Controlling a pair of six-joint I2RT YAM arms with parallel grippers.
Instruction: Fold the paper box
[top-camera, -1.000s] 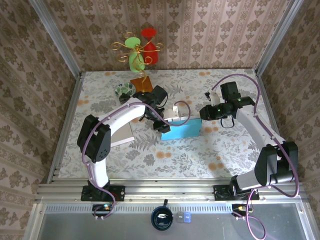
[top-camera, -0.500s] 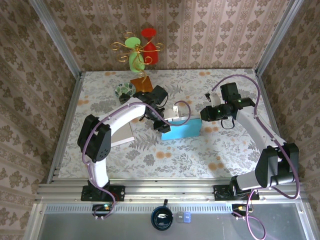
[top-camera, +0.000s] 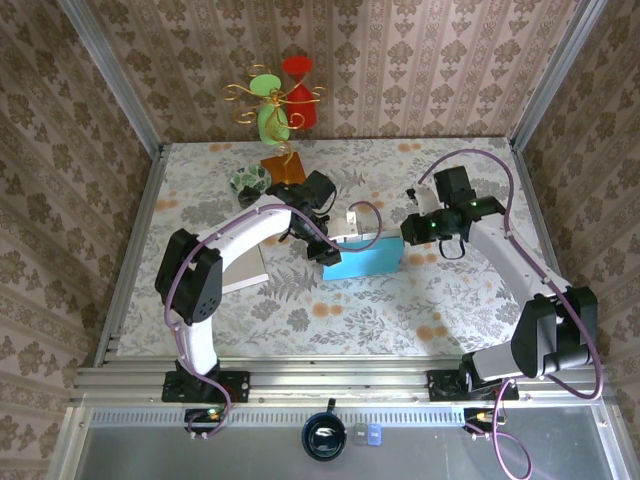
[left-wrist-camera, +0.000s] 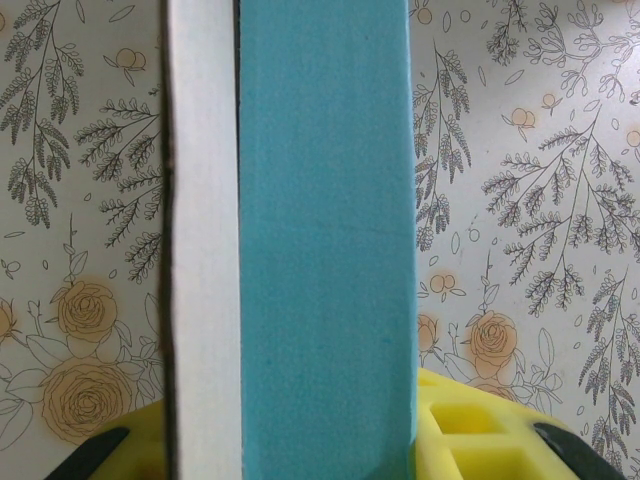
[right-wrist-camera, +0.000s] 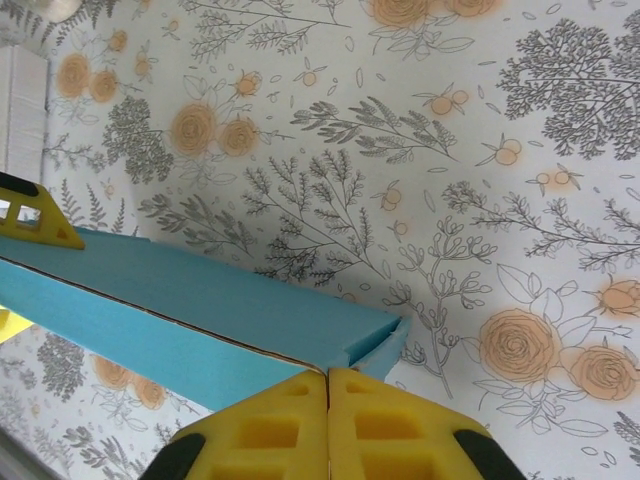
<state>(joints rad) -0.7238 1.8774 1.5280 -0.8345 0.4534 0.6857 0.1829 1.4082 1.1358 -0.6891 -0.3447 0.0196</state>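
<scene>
**Top external: left arm clamps the box, right arm waits shut at its far end**

Near the table's (top-camera: 300, 310) centre, the left gripper (top-camera: 322, 247) is clamped on the 9 o'clock end of the paper box (top-camera: 362, 263). In the left wrist view the teal wall and its white inner edge run between the yellow left pads (left-wrist-camera: 480, 440). The right gripper (top-camera: 412, 228) sits just off the box's other end, toward 1 o'clock. In the right wrist view, the right pads (right-wrist-camera: 400, 420) are pressed together on nothing, with the box's end corner just above them.

The step in hand looks like tucking the 3 o'clock end. It probably goes best if the left grip holds firm while the closed right tip pushes squarely along the crease, low and slow, so the thin card does not buckle.

The box is held on edge, its long axis running roughly from 9 to 3 o'clock, the right end tipped slightly toward 2.
</scene>
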